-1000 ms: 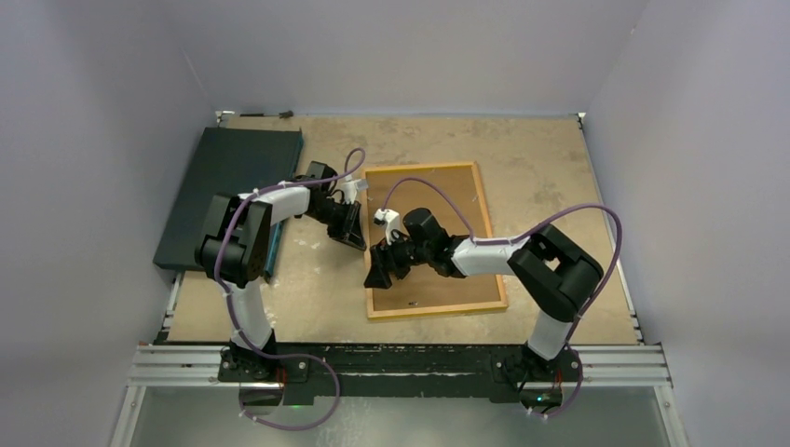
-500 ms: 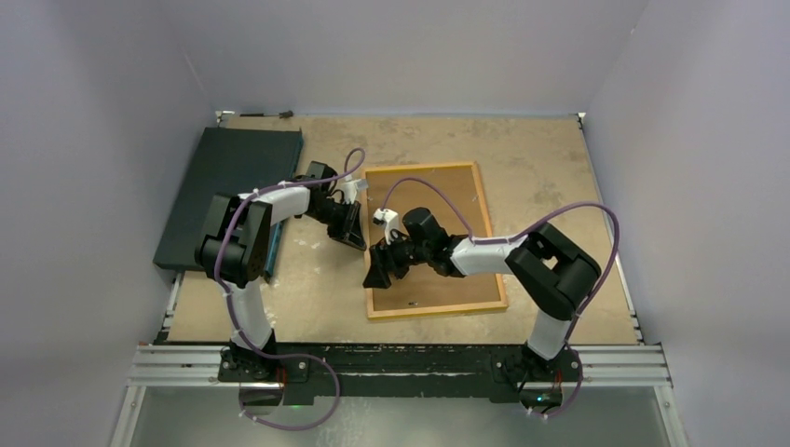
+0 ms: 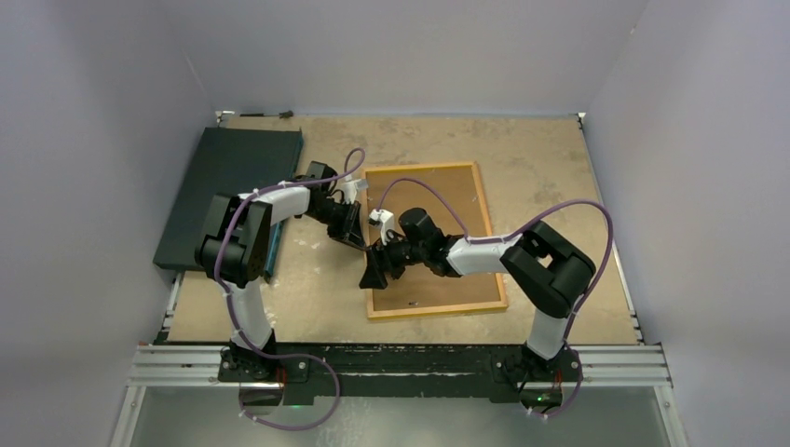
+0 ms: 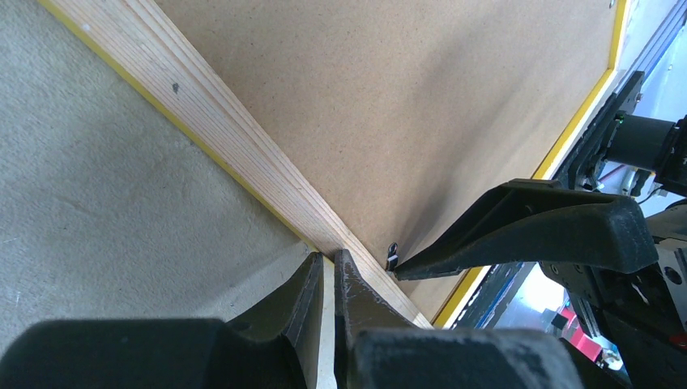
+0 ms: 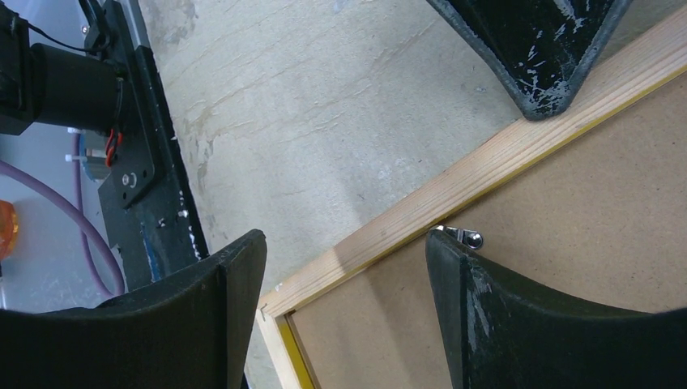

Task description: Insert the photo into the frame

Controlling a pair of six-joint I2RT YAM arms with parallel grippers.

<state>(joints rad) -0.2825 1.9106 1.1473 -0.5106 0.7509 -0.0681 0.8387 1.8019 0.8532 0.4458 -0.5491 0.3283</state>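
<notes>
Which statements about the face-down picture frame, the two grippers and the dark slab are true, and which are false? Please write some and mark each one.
1. The thin rectangular wooden picture frame lies with its wood-toned back up. True.
2. The left gripper is wide open. False: it is shut, its tips at the frame's wooden rail.
3. The right gripper is open, one finger over the table, the other over the brown backing board. True.
4. The dark flat rectangular slab lies at the table's right side. False: it lies at the far left.
5. A small metal tab sits at the frame's inner edge. True.
</notes>
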